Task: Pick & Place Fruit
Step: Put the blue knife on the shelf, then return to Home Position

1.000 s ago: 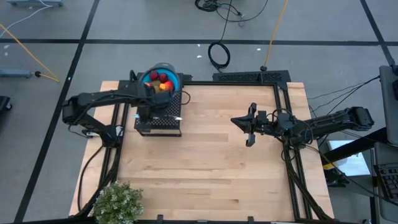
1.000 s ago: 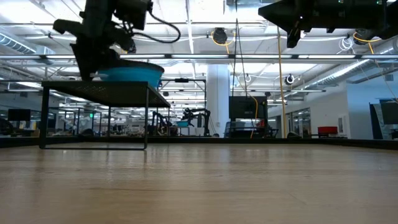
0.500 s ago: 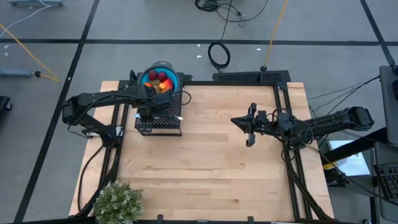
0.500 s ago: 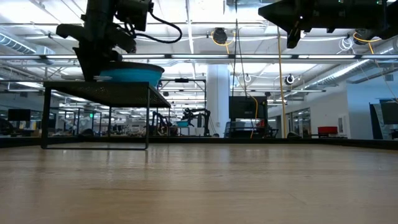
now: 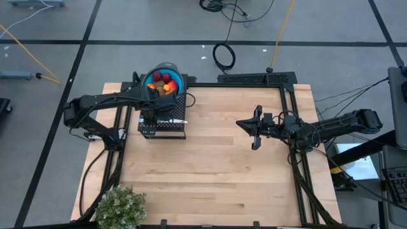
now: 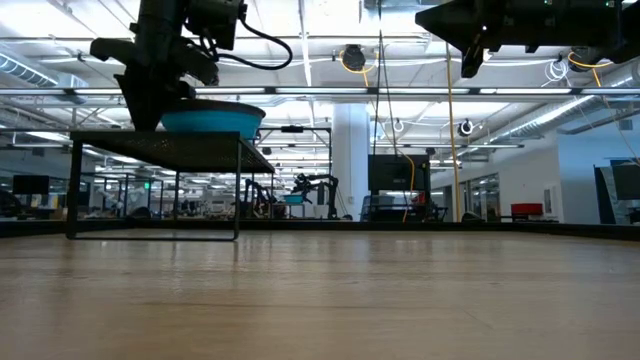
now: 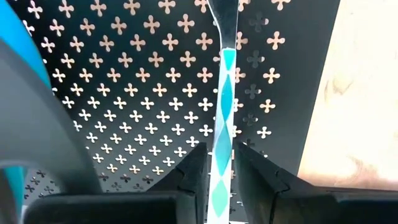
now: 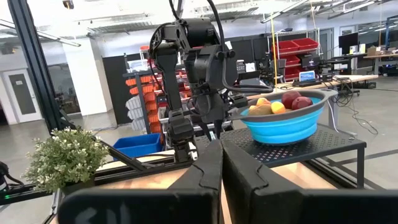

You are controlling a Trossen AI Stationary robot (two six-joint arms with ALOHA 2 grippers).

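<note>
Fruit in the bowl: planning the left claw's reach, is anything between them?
Only a knife, lying on the black stand right at the left claw. The bowl of fruit sits beside it, nothing else between. The right claw waits mid-table.

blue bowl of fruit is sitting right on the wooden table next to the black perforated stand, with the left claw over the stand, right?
Not quite. The blue bowl of fruit sits on the black perforated stand, raised off the wooden table, not beside the stand. The right wrist view shows this, and the low view agrees. The left claw is over the stand, as you said.
</note>
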